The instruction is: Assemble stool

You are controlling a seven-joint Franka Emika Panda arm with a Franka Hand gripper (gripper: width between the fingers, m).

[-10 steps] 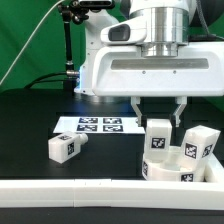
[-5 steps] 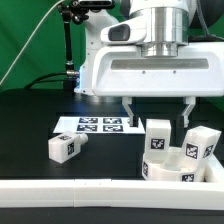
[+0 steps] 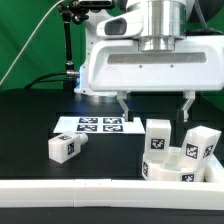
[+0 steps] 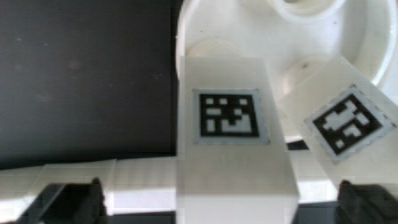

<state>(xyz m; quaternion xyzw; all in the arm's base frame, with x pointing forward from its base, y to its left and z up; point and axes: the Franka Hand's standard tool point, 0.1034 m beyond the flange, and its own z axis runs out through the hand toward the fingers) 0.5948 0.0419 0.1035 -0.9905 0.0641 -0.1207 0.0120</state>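
The gripper (image 3: 155,104) hangs spread wide and empty above two upright legs (image 3: 158,138) at the seat (image 3: 172,173), a third leg (image 3: 65,148) lying apart on the table (image 3: 30,125).

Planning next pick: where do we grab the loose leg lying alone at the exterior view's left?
Probably the loose leg mid-body, across its flat opposite sides, from straight above. It is a chunky block lying free on the table, nothing touching it, so the open hand can straddle it.

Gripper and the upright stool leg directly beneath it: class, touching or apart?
Apart. The exterior view shows the gripper open above the upright leg, with dark background between them.
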